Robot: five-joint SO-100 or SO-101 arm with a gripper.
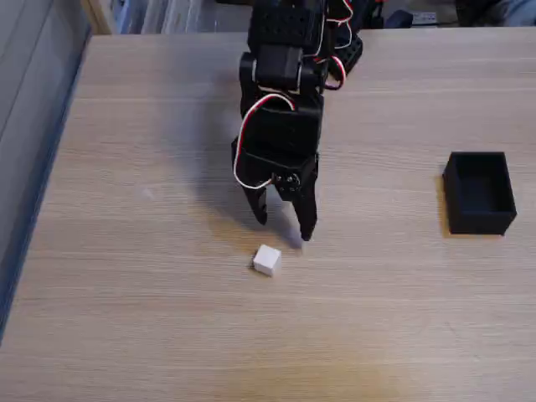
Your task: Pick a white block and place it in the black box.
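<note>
Fixed view. Block nearest, lying on table, slightly tilted, free of contact. Gripper just beyond at block's 12–1 o'clock, fingertips pointing down, jaws apart with narrow gap, holding nothing. Box at block's 2–3 o'clock, well apart, upright, interior dark. Arm with red-white wires farthest, at 12.

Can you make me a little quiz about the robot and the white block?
1. True or false: the white block already sits inside the black box.
2. In the fixed view, the box lies which way from the block? A) left B) right
3. Fill in: the gripper hangs just beyond the block with its jaws ____.

Key: 1 false, it lies on the table; 2 B; 3 open.
</note>
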